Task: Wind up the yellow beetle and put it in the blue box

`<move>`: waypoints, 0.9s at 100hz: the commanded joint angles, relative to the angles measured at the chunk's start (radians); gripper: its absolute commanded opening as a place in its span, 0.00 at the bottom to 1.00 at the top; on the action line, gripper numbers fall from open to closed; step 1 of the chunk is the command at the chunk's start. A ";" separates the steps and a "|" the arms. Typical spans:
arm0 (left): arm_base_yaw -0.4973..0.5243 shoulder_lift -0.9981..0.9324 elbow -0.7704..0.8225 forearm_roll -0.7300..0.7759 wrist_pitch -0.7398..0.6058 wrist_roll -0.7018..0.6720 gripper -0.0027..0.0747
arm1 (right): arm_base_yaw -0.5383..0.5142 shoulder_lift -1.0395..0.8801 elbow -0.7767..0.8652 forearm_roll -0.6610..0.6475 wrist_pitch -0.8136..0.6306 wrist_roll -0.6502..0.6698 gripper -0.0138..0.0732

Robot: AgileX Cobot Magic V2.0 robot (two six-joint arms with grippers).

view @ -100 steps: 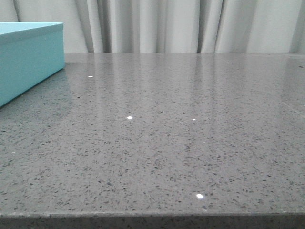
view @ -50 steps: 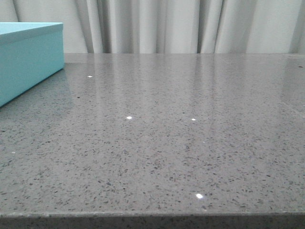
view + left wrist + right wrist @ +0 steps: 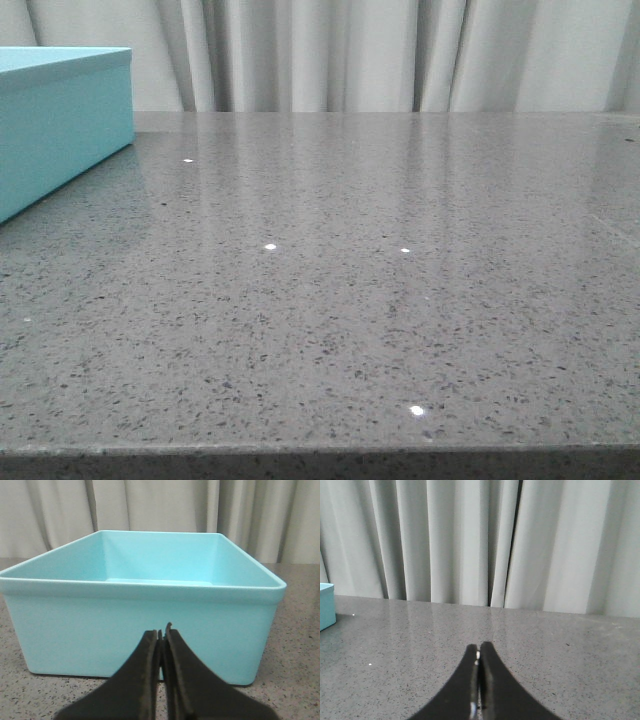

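Closest to me, the front edge of the counter is a thick slab of grey speckled stone, polished enough to throw back small white glints and a pale sheen from the curtain; its surface runs flat and wide toward the back. On the left side sits the blue box, a matte turquoise rectangle with flat walls, cut off by the frame in the front view so only one corner and part of two sides show. From the left wrist view the box is open at the top, with a slightly rolled rim, rounded corners and a smooth pale floor, as far as that floor can be seen over the near wall; the left hand points at that wall, its two black tapered fingers pressed together on nothing. The right hand hangs over bare stone, fingers likewise closed together and holding nothing; a sliver of the box shows at one edge. Behind everything hangs a grey-white curtain in soft vertical folds. The yellow beetle does not show in any view.
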 commanded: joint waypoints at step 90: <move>0.002 -0.030 0.044 -0.008 -0.084 -0.007 0.01 | -0.224 -0.079 0.393 0.168 -0.335 -0.079 0.08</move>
